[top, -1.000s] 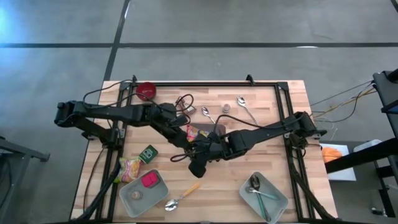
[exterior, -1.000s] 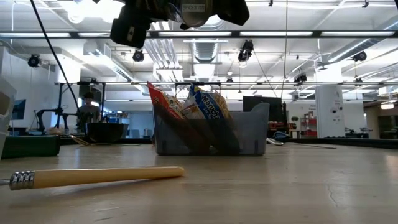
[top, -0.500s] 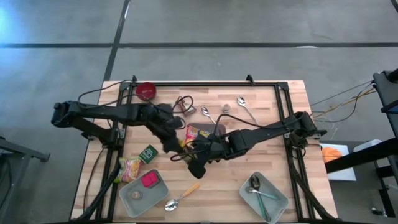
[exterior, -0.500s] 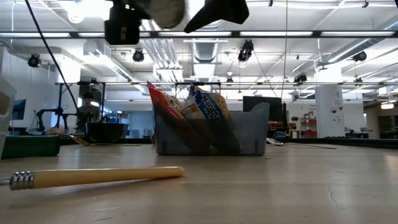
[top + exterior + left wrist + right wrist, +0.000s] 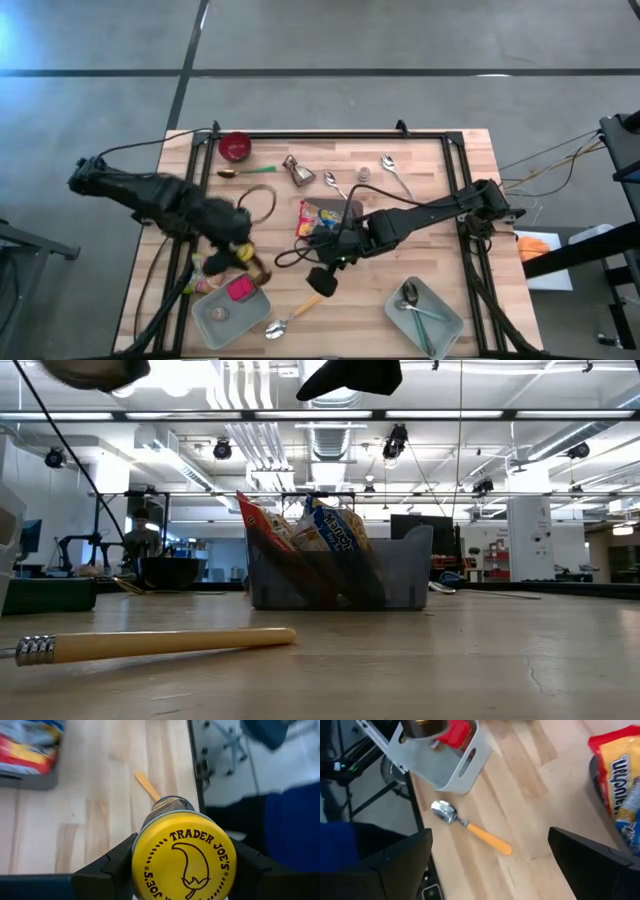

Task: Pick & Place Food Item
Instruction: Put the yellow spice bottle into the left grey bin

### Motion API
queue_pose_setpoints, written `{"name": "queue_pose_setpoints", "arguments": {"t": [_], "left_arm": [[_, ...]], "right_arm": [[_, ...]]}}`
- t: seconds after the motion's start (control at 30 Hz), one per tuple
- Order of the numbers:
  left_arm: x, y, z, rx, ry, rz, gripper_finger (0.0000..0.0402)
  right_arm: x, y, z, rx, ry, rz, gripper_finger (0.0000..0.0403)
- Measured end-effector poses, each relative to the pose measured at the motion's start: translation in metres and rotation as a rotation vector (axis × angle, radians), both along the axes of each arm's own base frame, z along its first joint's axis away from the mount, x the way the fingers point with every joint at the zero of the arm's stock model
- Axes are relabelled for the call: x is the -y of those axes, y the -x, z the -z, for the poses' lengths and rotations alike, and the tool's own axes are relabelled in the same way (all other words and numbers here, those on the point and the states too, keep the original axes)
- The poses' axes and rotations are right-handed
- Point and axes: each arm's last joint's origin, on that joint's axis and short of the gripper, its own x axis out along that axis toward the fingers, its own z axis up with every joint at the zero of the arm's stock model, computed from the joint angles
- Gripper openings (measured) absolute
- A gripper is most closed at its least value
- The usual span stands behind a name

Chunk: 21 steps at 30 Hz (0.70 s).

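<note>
Since a second ago my left arm has swung away from the middle of the bench toward seven o'clock, carrying a jar out of the handover spot, and the right arm has stayed put while its jaws went wide. Left gripper now holds a yellow-lidded Trader Joe's jar, fingers pressed on either side of the lid, seen plainly in the left wrist view; from above the jar hangs at the far-right corner of the light grey bin at seven o'clock. Right gripper hovers near centre, jaws spread and empty, its fingers framing bare wood and the orange-handled spoon. Dark grey bin at centre holds snack bags; the light bin already has a pink-red packet in it. Risks as I judge them: grip is on the lid rim only, so a fast swing or wrist roll could let the jar slip or twist out. Release too high and it may tip on the packet or bounce off the bin wall. Snack pouch sits at the bin's edge near the jar; a low descent could snag it. Cable loop lies near the left arm's path and could drag. Spoon lies close to the bin at six o'clock; unlikely to interfere, I think.
</note>
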Motion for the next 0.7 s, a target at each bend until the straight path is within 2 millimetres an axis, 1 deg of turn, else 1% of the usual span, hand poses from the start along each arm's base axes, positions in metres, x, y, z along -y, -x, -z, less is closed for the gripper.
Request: {"name": "queue_pose_setpoints", "arguments": {"t": [0.13,0.23,0.43,0.57,0.7], "left_arm": [[0.027,0.015,0.003,-0.006,-0.107,0.08,0.0217],[0.042,0.021,0.01,-0.024,-0.184,0.118,0.0217],[0.059,0.014,0.022,-0.078,-0.22,0.15,0.0217],[0.066,0.006,0.033,-0.173,-0.186,0.058,0.0217],[0.075,-0.003,0.045,-0.24,-0.172,-0.009,0.0217]], "right_arm": [[-0.001,0.0,0.0,-0.011,-0.038,-0.032,0.0396],[-0.002,0.001,0.0,-0.02,-0.066,-0.058,0.0396],[-0.003,0.001,0.0,-0.023,-0.076,-0.065,0.0396],[-0.004,0.002,0.0,-0.048,-0.143,-0.103,0.0396],[-0.004,0.005,-0.003,-0.071,-0.195,-0.07,0.0396]]}}
